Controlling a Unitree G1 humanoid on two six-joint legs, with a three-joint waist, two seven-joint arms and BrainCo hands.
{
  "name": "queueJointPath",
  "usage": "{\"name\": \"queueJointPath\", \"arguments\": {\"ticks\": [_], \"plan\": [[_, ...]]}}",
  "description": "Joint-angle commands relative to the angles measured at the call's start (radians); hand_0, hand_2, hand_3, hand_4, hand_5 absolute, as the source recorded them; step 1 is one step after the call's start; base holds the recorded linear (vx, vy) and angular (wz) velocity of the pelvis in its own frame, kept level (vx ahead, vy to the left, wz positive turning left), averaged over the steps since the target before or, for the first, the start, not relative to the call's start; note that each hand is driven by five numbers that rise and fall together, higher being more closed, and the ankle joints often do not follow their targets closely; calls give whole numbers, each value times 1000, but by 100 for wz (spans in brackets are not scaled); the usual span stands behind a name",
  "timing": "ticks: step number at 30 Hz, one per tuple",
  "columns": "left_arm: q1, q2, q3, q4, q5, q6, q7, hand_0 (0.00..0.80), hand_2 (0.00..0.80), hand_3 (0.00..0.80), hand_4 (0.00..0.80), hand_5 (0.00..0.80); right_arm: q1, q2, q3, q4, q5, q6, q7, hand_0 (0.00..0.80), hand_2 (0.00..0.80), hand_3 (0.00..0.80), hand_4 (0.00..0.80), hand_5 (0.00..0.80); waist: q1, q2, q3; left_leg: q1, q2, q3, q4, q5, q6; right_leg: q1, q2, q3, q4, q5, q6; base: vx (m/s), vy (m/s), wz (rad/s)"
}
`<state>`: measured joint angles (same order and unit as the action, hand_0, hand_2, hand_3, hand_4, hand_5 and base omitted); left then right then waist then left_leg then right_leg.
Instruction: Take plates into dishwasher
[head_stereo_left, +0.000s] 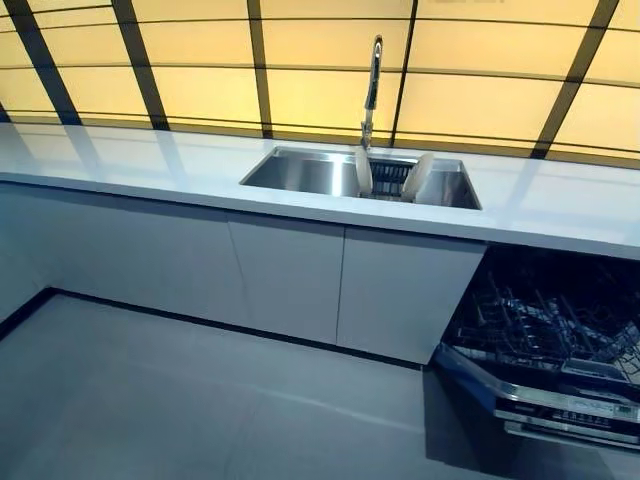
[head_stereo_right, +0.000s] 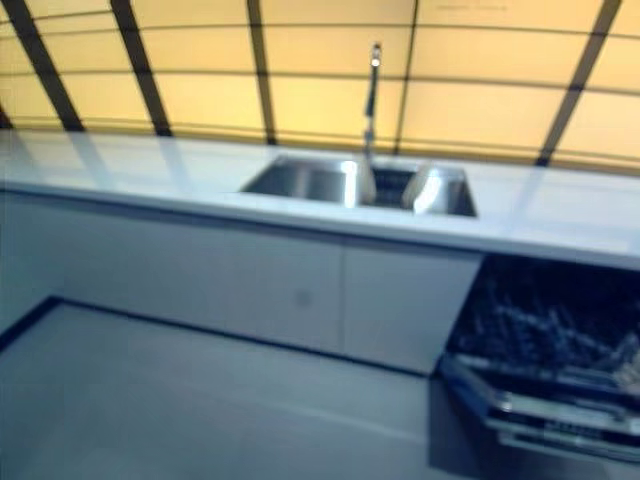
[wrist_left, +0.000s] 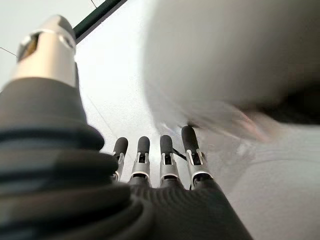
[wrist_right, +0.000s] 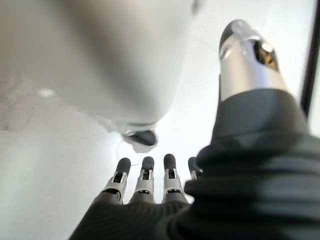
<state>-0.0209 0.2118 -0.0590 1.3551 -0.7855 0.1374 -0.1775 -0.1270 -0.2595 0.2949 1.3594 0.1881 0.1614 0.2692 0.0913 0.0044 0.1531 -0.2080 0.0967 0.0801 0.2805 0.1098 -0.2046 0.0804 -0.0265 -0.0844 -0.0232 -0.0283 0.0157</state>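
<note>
Left eye view gives us the layout: two pale plates (head_stereo_left: 417, 176) stand on edge in a dark rack inside the steel sink (head_stereo_left: 300, 172), below the tall faucet (head_stereo_left: 372, 88). Their faces turn sideways, rims upward. The dishwasher (head_stereo_left: 545, 340) is open at lower right, its wire rack pulled out over the dropped door. So the plates lie ahead of us and up on the table (head_stereo_left: 130, 165), and the dishwasher sits to their right and lower; we judge the right arm the nearer for that carry.

Neither hand shows in the head views. Our left hand (wrist_left: 165, 162) hangs over the smooth grey floor with fingers straight and empty; our right hand (wrist_right: 147, 177) likewise, relaxed, holding nothing. The plates look glazed and slick, the table glossy white.
</note>
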Motion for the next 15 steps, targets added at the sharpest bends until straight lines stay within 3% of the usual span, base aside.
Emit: {"name": "queueJointPath", "arguments": {"ticks": [1, 2, 3, 4, 5, 7, 8, 11, 15], "plan": [[11, -12, -11, -54, -51, -13, -1, 0, 0, 0, 0, 0, 16, -7, 1, -34, -7, -9, 3, 0, 0, 0, 0, 0, 47, 16, 82, -119, -76, 40, -254, 237, 82, 192, 92, 63, 52, -66, -18, 450, 93, -3], [21, -23, -4, -58, -64, -21, 10, 0, 0, 0, 0, 0, 18, -12, -7, -32, -8, -12, 7, 0, 0, 0, 0, 0, 71, 15, 79, -143, -107, 9, -286, 235, 80, 215, 91, 89, 46, -79, -18, 372, 115, -28], [22, -26, 4, -54, -77, -18, 10, 0, 0, 0, 0, 0, 12, -11, -16, -26, -15, -17, 12, 0, 0, 0, 0, 0, 76, 8, 67, -130, -124, 3, -267, 187, 104, 212, 68, 92, 51, -87, -6, 337, 171, -74], [25, -27, 20, -41, -80, -8, 8, 0, 0, 0, 0, 0, 1, -6, -21, -14, -15, -19, 21, 0, 0, 0, 0, 0, 85, 1, 44, -110, -120, 10, -270, 141, 131, 215, 30, 89, 59, -90, 23, 174, 126, -117], [25, -26, 21, -40, -80, -8, 8, 0, 0, 0, 0, 0, 1, -6, -21, -13, -15, -19, 21, 0, 0, 0, 0, 0, 85, -2, 45, -109, -122, 12, -269, 138, 132, 216, 26, 89, 59, -92, 24, 265, 145, -120], [21, -5, 35, -8, -74, -18, 4, 0, 0, 0, 0, 0, 6, 13, -37, -18, -11, -6, 37, 0, 0, 0, 0, 0, 96, -23, 24, -109, -108, -6, -194, 64, 165, 234, -37, 59, 91, -124, 51, 383, 137, -92], [20, -1, 39, -7, -59, -17, 0, 0, 0, 0, 0, 0, 9, 18, -40, -21, -15, -1, 38, 0, 0, 0, 0, 0, 97, -30, 19, -108, -108, -3, -182, 53, 169, 240, -48, 48, 90, -124, 55, 362, 105, -38], [-5, 21, 27, -11, -22, -20, 0, 0, 0, 0, 0, 0, 24, 35, -42, -18, -46, -22, 60, 0, 0, 0, 0, 0, 86, -43, -12, -66, -80, 21, -181, 29, 180, 218, -95, -32, 90, -95, 83, 306, 85, -9], [-23, 33, 14, -11, -5, -6, 3, 0, 0, 0, 0, 0, 11, 45, -28, -23, -39, -31, 66, 0, 0, 0, 0, 0, 88, -48, -34, -55, -78, 2, -177, 14, 183, 210, -127, -51, 70, -65, 101, 263, 87, 23]]}}
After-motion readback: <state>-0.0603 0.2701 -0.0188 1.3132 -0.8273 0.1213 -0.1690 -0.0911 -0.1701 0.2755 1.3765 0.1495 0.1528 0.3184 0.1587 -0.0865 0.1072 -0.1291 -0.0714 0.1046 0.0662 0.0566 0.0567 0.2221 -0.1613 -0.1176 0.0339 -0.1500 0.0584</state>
